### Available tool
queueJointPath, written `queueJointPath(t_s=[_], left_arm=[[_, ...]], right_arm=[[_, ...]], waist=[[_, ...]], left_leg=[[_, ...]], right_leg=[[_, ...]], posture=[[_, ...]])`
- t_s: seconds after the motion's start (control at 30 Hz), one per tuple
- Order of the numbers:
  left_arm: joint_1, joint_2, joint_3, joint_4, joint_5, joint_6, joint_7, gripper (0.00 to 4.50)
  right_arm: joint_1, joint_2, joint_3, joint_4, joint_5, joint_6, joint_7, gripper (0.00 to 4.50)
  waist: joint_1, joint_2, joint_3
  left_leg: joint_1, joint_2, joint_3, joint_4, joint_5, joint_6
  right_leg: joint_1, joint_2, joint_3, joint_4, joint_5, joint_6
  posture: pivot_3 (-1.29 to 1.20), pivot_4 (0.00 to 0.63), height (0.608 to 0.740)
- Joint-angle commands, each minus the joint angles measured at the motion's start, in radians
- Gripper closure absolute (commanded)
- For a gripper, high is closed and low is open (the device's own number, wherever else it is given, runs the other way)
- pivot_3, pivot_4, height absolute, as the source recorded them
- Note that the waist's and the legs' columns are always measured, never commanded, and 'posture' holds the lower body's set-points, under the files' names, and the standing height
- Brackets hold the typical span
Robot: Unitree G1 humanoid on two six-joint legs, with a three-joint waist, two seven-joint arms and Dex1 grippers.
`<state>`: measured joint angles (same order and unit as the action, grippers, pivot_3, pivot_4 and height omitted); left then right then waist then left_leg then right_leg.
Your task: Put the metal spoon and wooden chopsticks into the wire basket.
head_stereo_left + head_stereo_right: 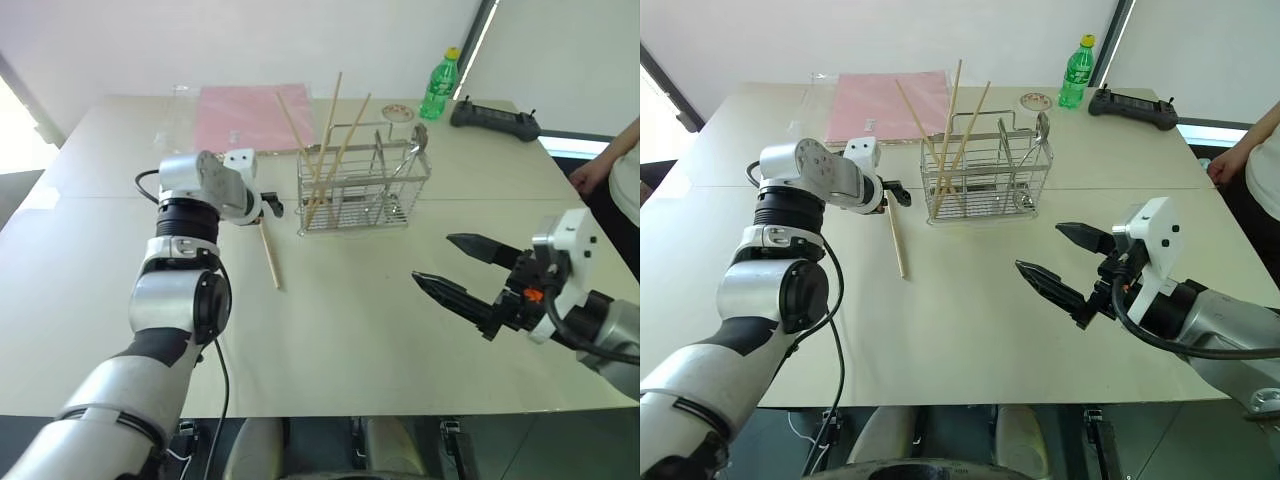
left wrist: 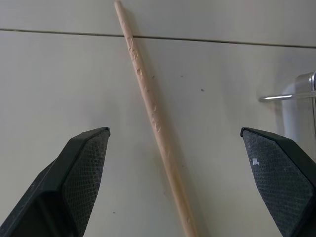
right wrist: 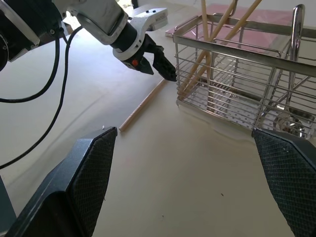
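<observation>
Pale beige table (image 1: 330,340); silver wire-grid basket (image 1: 362,190) as landmark. Last pale wooden chopstick (image 1: 270,256) lies flat just left of it, pointing away from robot. Left gripper (image 2: 182,163) directly above, fingers spread astride it, empty. Right gripper (image 1: 455,265) well right, spread, empty.

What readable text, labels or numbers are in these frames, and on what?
No text can be read here.
Green bottle: it carries a label, too small to read.
Small round lid or dish beside the bottle: reddish markings, too blurred to read.
Black controller: no legible marking.
Pink sheet, wire basket, chopstick on the table: no print visible.
</observation>
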<state>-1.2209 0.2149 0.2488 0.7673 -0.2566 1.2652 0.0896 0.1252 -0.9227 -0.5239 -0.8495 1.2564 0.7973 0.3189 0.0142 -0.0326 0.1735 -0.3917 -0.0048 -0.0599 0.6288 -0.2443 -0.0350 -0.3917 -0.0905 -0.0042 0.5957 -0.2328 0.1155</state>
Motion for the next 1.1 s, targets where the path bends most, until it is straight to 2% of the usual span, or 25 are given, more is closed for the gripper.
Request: queueJointPath(t_s=[0.03,0.2,0.4,0.5,0.53,0.73,0.97,1.1], left_arm=[[-0.023,-0.01,0.016,0.043,0.014,-0.066,0.009,0.03],[-0.053,-0.034,0.025,0.187,0.025,-0.205,0.013,0.03],[-0.075,-0.032,0.104,0.309,-0.006,-0.285,0.082,0.03],[-0.087,-0.028,0.132,0.333,-0.016,-0.305,0.099,0.87],[-0.09,-0.027,0.136,0.339,-0.018,-0.308,0.102,1.29],[-0.098,-0.02,0.158,0.351,-0.02,-0.301,0.119,4.42],[-0.108,0.011,0.196,0.35,-0.039,-0.301,0.144,4.48],[-0.148,0.072,0.181,0.324,-0.025,-0.5,0.081,4.48]], right_arm=[[0.004,-0.005,-0.038,-0.034,0.024,-0.03,-0.011,0.0],[0.011,-0.001,-0.032,-0.04,0.029,-0.039,-0.027,0.0],[0.037,-0.011,-0.044,-0.046,0.031,-0.04,-0.011,0.0],[0.038,-0.012,-0.048,-0.045,0.035,-0.043,-0.014,0.0],[0.038,-0.012,-0.047,-0.044,0.035,-0.044,-0.014,0.0],[0.031,-0.014,-0.039,-0.037,0.031,-0.046,-0.011,0.0],[0.022,-0.016,-0.037,-0.025,0.027,-0.045,-0.001,0.0],[0.017,-0.019,-0.039,-0.02,0.034,-0.043,-0.002,0.0]], waist=[[0.0,0.0,0.0],[0.004,0.0,0.0],[0.002,0.002,-0.001],[0.001,0.004,-0.002],[0.002,0.004,-0.002],[0.013,0.004,-0.002],[0.024,0.004,-0.002],[0.021,0.003,-0.002]], left_leg=[[0.0,0.0,0.0,0.0,0.0,0.0],[0.0,0.0,0.0,0.0,0.0,0.0],[0.001,0.0,0.0,0.002,0.0,0.0],[0.002,0.0,0.0,0.002,0.0,0.0],[0.002,0.0,0.0,0.002,0.0,0.0],[0.001,-0.001,0.001,0.001,0.0,0.0],[0.001,-0.001,0.001,0.0,0.0,0.0],[0.001,-0.001,0.001,0.001,0.0,0.0]], right_leg=[[0.0,0.0,0.0,0.0,0.0,0.0],[0.0,0.0,0.0,0.0,0.0,0.0],[0.002,-0.001,0.0,0.0,-0.001,-0.001],[0.002,-0.001,0.0,0.0,0.0,-0.001],[0.002,-0.001,0.0,0.0,0.0,-0.001],[0.002,-0.001,0.0,0.0,0.0,0.0],[0.001,-0.001,0.0,0.0,0.0,0.001],[0.0,-0.001,0.0,0.0,0.0,0.0]], posture=[[0.0,0.15,0.721],[0.0,0.15,0.721],[0.0,0.15,0.721],[0.0,0.15,0.721],[0.0,0.15,0.721],[0.0,0.15,0.721],[0.0,0.15,0.721],[0.0,0.15,0.721]])
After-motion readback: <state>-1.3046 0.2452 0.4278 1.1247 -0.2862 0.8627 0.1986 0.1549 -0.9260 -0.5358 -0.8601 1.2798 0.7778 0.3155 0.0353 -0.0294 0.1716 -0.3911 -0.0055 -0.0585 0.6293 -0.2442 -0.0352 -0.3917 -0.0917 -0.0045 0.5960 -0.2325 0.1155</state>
